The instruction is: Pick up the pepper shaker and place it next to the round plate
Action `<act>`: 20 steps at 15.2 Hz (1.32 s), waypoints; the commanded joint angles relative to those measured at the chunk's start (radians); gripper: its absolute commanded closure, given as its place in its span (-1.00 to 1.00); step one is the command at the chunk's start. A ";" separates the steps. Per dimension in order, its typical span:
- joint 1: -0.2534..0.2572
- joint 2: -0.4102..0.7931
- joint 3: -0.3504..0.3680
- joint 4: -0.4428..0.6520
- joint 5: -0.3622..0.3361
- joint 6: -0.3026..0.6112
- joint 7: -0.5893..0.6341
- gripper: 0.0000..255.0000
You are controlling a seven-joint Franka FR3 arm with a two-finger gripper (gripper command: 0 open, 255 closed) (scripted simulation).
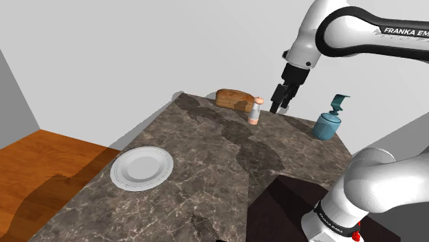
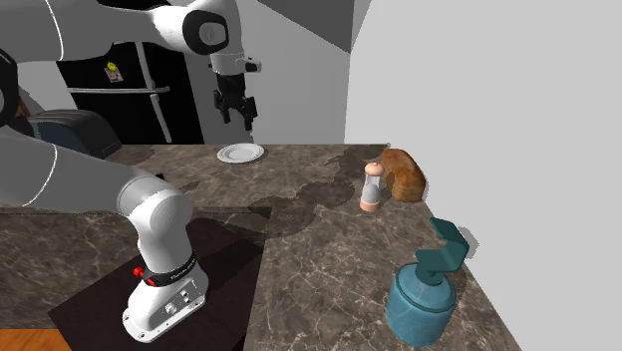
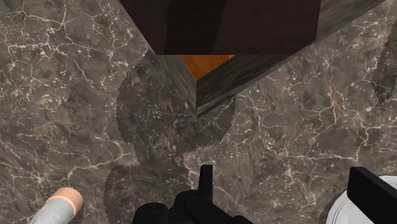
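Above the dark marble counter (image 1: 206,158), the black gripper (image 1: 280,108) hangs with its fingers spread, grasping nothing. Nearest stands the pepper shaker (image 1: 256,111), upright, pale-bodied with a pinkish cap, just off to one side of the fingers. Close behind it lies a brown bread loaf (image 1: 234,100), perhaps touching it, though that is hard to tell. On the gripper's other side stands a teal soap dispenser (image 1: 328,122). Well apart, toward the counter's other end, lies the white round plate (image 1: 142,168). One of each.

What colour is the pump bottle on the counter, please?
The pump bottle is teal, clearest in the second exterior view.
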 commanded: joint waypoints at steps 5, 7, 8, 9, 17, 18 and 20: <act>-0.030 0.103 -0.069 0.030 -0.030 0.071 -0.070 -1.00; -0.042 0.159 -0.102 0.053 -0.040 0.104 -0.104 -1.00; -0.047 0.188 -0.119 0.066 -0.043 0.120 -0.122 -1.00; -0.053 0.218 -0.135 0.080 -0.046 0.135 -0.139 -1.00; -0.081 0.475 -0.260 0.235 -0.027 0.228 -0.282 -1.00; -0.084 0.510 -0.275 0.260 -0.019 0.236 -0.301 -1.00; -0.090 0.580 -0.302 0.313 0.000 0.247 -0.339 -1.00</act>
